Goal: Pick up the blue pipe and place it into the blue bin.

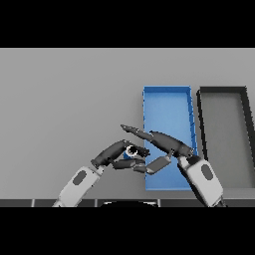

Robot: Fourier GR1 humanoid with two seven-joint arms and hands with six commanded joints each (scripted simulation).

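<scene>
The blue pipe [128,155] is held in the left hand just left of the blue bin [167,90], mostly hidden; it looks small, stiff, light and likely slippery, best pinched mid-body. The left hand [115,151] curls round it; the right hand [167,143] hovers, fingers straight.

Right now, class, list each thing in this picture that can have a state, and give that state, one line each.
blue pipe: off the bin, pinched in the left hand.
left hand: curled round the pipe.
right hand: fingers straight, over the bin's near left edge.
blue bin: open, nothing inside.
black bin: open, nothing inside.
</scene>
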